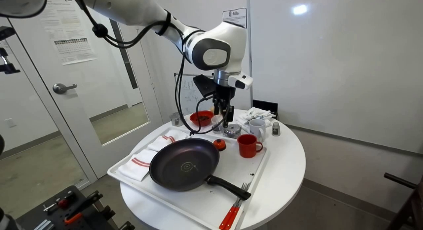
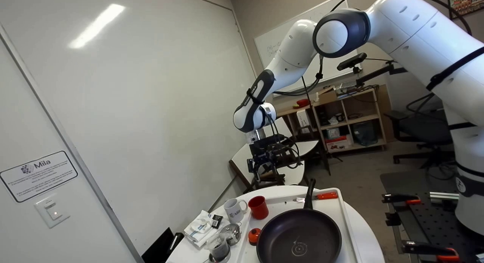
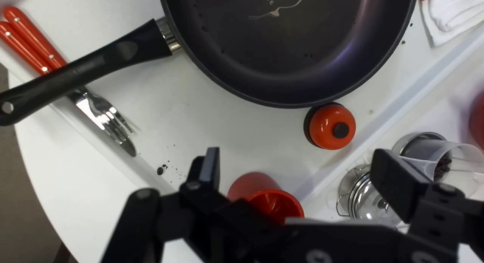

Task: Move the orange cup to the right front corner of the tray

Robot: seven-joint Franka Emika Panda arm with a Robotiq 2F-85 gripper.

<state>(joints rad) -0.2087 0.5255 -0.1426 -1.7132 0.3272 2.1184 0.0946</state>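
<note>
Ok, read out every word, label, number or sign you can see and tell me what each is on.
"Mila": wall sign; its finer lines are unreadable.
"Mila": mug.
Too small or blurred to read: the door poster, small whiteboard, back-wall whiteboard, shelf box, and marks on the pan and arm.
No numbers are legible.

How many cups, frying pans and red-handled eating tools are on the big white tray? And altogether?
Cups: 1, the orange cup
Frying pans: 1, the black pan
Red-handled eating tools: 2, a fork, a knife
Total: 4
</note>
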